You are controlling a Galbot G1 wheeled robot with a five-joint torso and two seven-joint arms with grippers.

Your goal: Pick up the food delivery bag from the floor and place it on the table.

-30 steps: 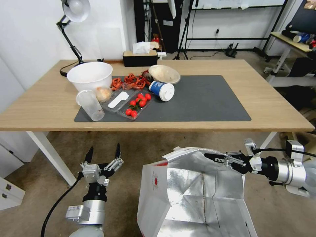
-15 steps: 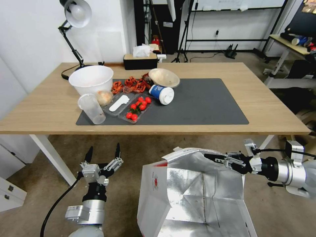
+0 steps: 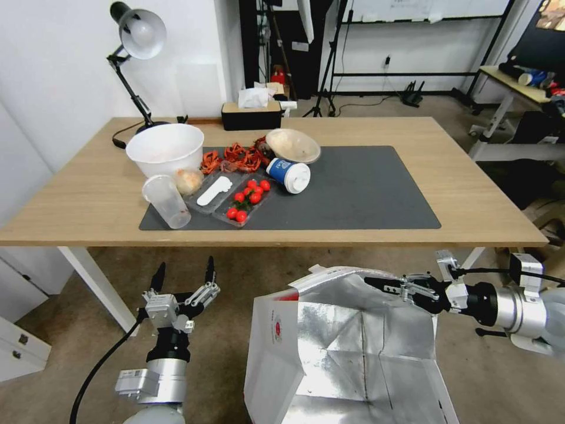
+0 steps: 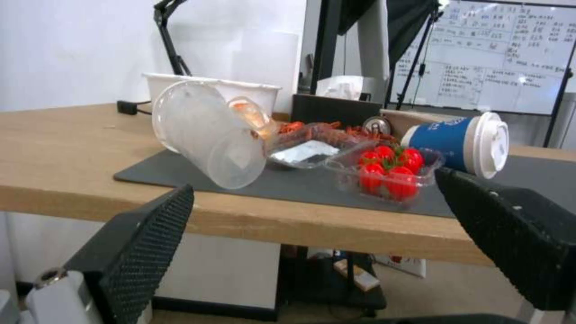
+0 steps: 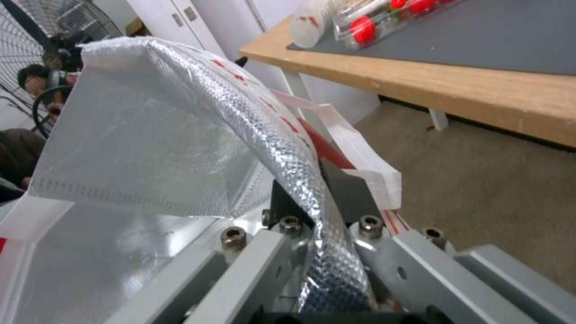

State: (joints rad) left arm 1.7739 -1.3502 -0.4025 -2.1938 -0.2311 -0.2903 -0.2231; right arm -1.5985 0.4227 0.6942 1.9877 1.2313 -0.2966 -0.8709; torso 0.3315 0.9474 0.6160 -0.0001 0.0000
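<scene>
Right pincer is pinched shut on the bag rim. Left pincer waits open beside it. Bench sits higher and straight ahead.

One food delivery bag; two bowls; two cups; one lamp.

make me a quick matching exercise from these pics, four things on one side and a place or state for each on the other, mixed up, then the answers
Things
1. food delivery bag
2. left gripper
3. blue paper cup
4. cherry tomatoes

Places or states
A. lying on its side on the grey mat
B. open, holding nothing, below the table edge
C. in a clear plastic tray
D. rim clamped by the right gripper

Pairs: 1-D, 2-B, 3-A, 4-C
</scene>
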